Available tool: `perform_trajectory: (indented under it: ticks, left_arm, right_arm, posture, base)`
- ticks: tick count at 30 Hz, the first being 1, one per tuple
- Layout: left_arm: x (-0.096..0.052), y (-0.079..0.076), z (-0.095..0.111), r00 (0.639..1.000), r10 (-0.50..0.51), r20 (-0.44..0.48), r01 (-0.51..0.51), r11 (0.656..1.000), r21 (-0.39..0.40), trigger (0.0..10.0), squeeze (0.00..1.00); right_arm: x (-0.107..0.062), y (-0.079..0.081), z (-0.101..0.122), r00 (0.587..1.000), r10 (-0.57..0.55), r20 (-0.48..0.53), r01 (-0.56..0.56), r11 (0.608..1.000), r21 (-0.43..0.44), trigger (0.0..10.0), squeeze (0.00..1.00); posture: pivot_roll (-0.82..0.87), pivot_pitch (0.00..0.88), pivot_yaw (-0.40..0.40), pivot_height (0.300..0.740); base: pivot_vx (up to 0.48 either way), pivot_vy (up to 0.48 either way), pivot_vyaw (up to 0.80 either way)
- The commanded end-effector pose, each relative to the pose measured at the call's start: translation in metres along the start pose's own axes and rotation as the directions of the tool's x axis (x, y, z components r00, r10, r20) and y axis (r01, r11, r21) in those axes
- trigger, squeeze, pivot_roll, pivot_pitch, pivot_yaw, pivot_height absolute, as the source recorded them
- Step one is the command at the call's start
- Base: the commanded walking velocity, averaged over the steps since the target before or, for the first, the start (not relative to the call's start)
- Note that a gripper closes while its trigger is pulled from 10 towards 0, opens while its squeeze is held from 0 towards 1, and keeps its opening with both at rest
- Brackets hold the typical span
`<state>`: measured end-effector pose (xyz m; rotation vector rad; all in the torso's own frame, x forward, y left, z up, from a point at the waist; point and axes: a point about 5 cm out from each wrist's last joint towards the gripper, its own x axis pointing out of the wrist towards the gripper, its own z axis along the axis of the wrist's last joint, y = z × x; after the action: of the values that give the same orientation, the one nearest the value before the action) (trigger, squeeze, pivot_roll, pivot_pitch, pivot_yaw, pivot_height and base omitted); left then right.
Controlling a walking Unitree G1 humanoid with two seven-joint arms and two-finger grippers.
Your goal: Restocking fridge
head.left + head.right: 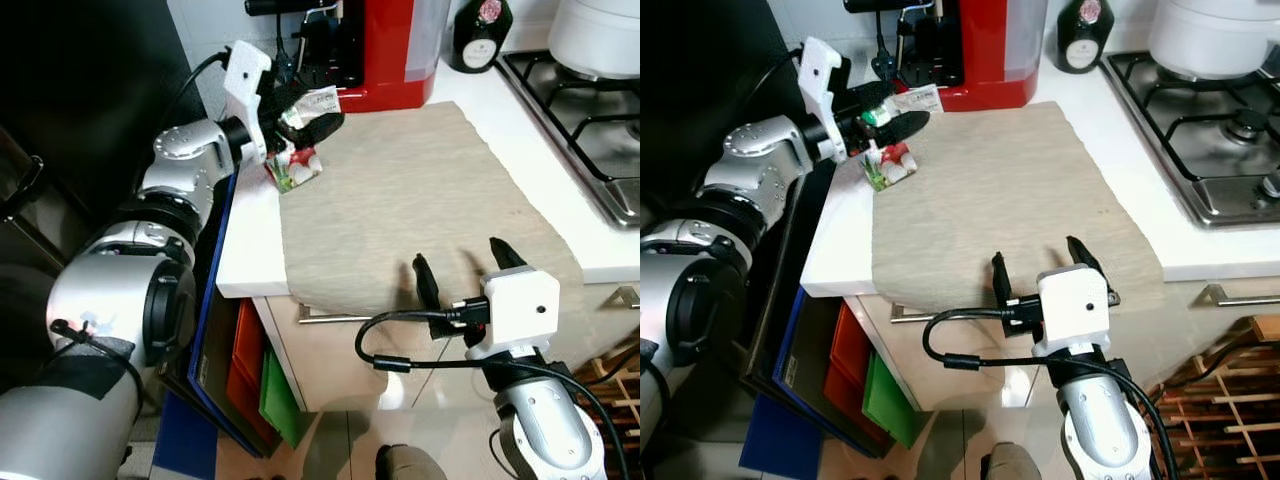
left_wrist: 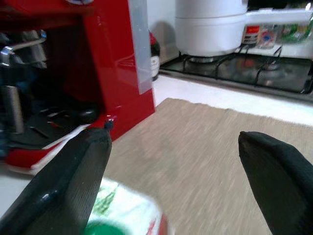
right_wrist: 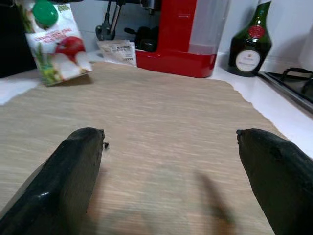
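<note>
The pouch (image 1: pixel 888 165) with green cap stands beside the red coffee machine (image 1: pixel 980 50); left pincer (image 1: pixel 890 110) spread above it, empty. Probably soft, light; grip below cap. Right pincer (image 1: pixel 1045 265) spread, idle.

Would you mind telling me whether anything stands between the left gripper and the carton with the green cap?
Nothing visible does. The left gripper hangs open directly over the carton, its fingers astride the green cap; the red coffee machine stands behind.
</note>
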<state>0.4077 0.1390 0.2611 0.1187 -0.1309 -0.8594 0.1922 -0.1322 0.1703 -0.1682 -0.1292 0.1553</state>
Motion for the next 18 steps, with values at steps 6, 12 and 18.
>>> perform_trajectory:
  ticks: [6,12,18]
  left_arm:
    - [-0.01,0.014,0.024,0.999,0.017,0.043,-0.019,0.999,0.04,10.0,1.0]
    - [-0.009,0.013,0.032,0.997,-0.03,0.078,0.028,0.999,0.029,10.0,1.0]
    - [-0.009,0.014,0.037,0.994,-0.02,0.107,0.019,1.0,0.013,10.0,1.0]
  right_arm:
    - [0.001,-0.001,-0.003,1.0,0.015,-0.009,-0.015,0.999,0.031,10.0,0.0]
    - [0.001,-0.001,-0.004,1.0,0.016,-0.013,-0.016,0.999,0.031,10.0,0.0]
    - [0.002,0.0,-0.006,1.0,0.023,-0.016,-0.022,0.999,0.033,10.0,0.0]
  posture:
    - [-0.34,0.059,0.111,0.74]
    - [-0.33,0.046,0.112,0.74]
    - [-0.33,0.032,0.11,0.74]
  base:
    - [0.0,0.0,0.0]
    - [0.0,0.0,0.0]
    - [0.0,0.0,0.0]
